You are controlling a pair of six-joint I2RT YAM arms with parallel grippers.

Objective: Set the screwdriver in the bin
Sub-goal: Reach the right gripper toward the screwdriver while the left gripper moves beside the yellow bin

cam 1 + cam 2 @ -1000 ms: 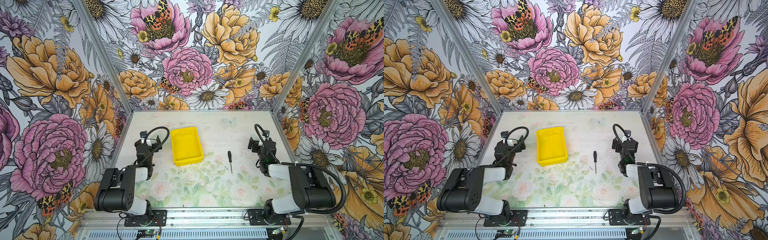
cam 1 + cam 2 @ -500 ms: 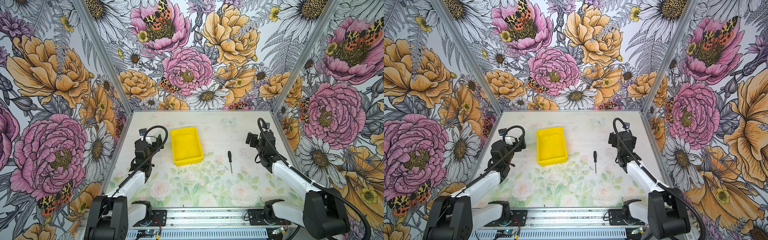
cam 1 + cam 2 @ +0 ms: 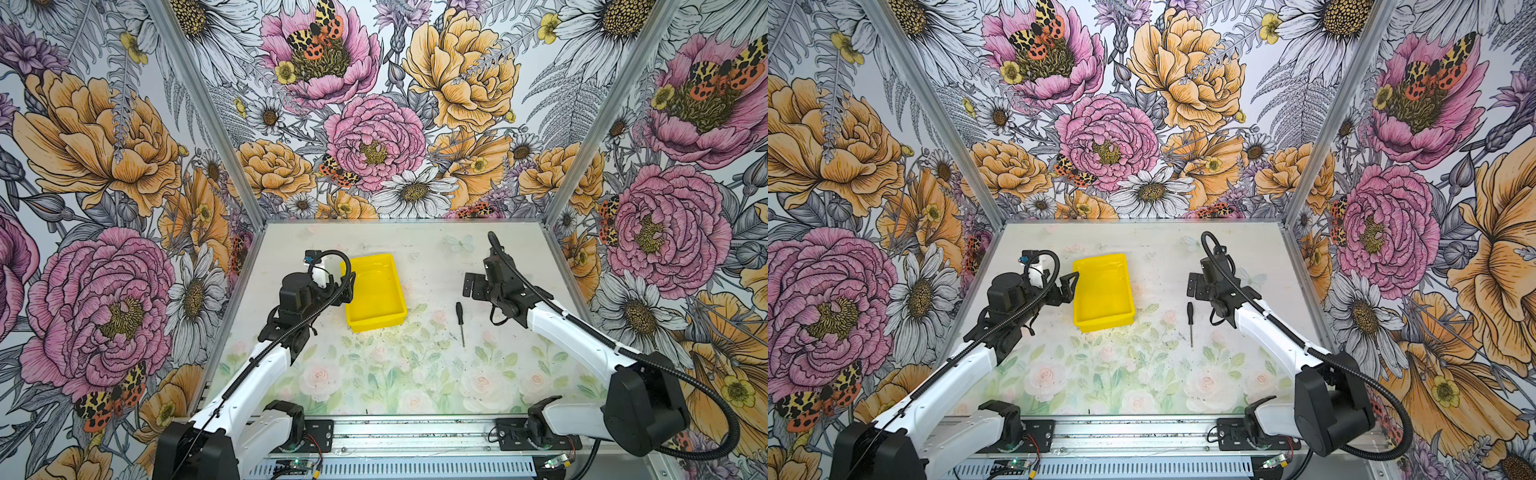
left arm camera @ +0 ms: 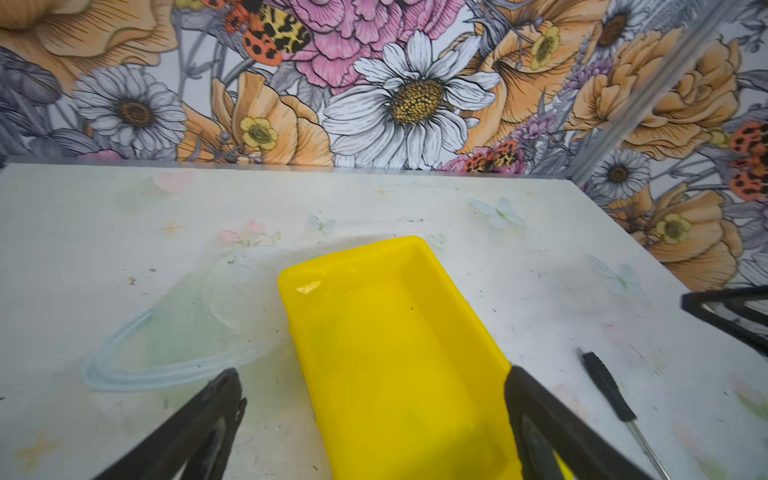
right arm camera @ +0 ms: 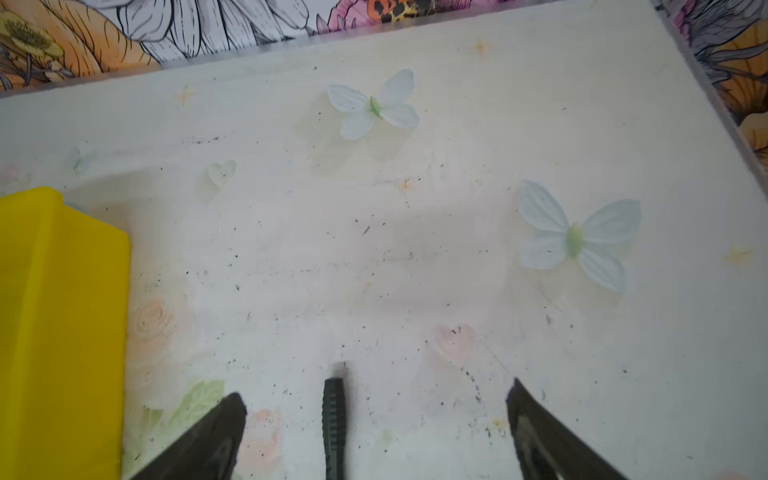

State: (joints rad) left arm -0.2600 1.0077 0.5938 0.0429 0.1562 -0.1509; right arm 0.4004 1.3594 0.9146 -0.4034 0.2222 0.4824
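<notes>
The screwdriver (image 3: 460, 322) (image 3: 1190, 321), with a black handle and a thin shaft, lies flat on the table right of the yellow bin (image 3: 376, 323) (image 3: 1104, 323). The bin has nothing in it. My right gripper (image 3: 470, 286) (image 3: 1191, 286) hovers open just behind the handle end. In the right wrist view the handle (image 5: 333, 424) lies between the spread fingers of that gripper (image 5: 376, 401), untouched. My left gripper (image 3: 345, 286) (image 3: 1069, 286) (image 4: 374, 384) is open at the bin's left wall, and in its wrist view the bin (image 4: 395, 332) fills the gap between the fingers.
Floral walls close in the table (image 3: 415, 374) on the left, back and right. Both arm bases sit on the metal rail (image 3: 415, 432) at the front edge. The table mat is printed with faint flowers and butterflies, with dark specks scattered over it.
Both arms have unfolded from near their bases and reached forward. The left gripper has come up to the bin's left side, and the right one has closed in on the screwdriver's handle end.
</notes>
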